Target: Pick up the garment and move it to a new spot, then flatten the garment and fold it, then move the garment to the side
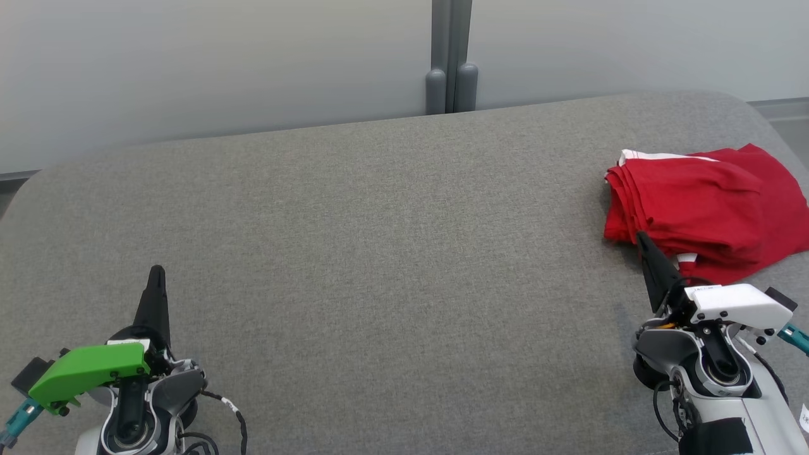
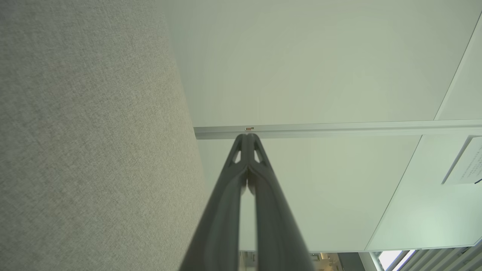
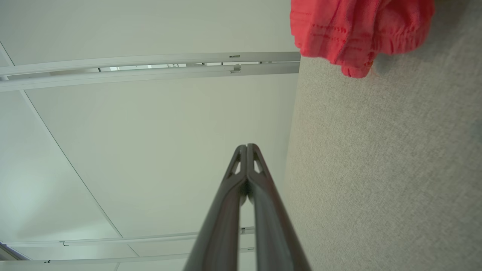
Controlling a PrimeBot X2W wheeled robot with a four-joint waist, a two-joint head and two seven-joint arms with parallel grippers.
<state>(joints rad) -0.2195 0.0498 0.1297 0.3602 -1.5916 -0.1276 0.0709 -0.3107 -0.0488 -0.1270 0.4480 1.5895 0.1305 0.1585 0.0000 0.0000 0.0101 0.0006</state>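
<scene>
A red garment (image 1: 701, 208) with a white trim lies folded in layers at the far right of the grey fabric surface (image 1: 392, 265); its bunched edge (image 3: 357, 34) hangs into the top of the right wrist view. My right gripper (image 1: 643, 239) is shut with nothing in it, its tip just in front of the garment's near edge. My left gripper (image 1: 156, 273) rests at the lower left, also shut and empty, far from the garment. In both wrist views the fingertips (image 2: 248, 136) (image 3: 247, 146) press together.
A pale wall with a grey vertical post (image 1: 451, 57) stands behind the surface. The surface's rounded corners fall away at the far left (image 1: 25, 183) and far right (image 1: 758, 107). The wide middle of the grey fabric lies bare between the two arms.
</scene>
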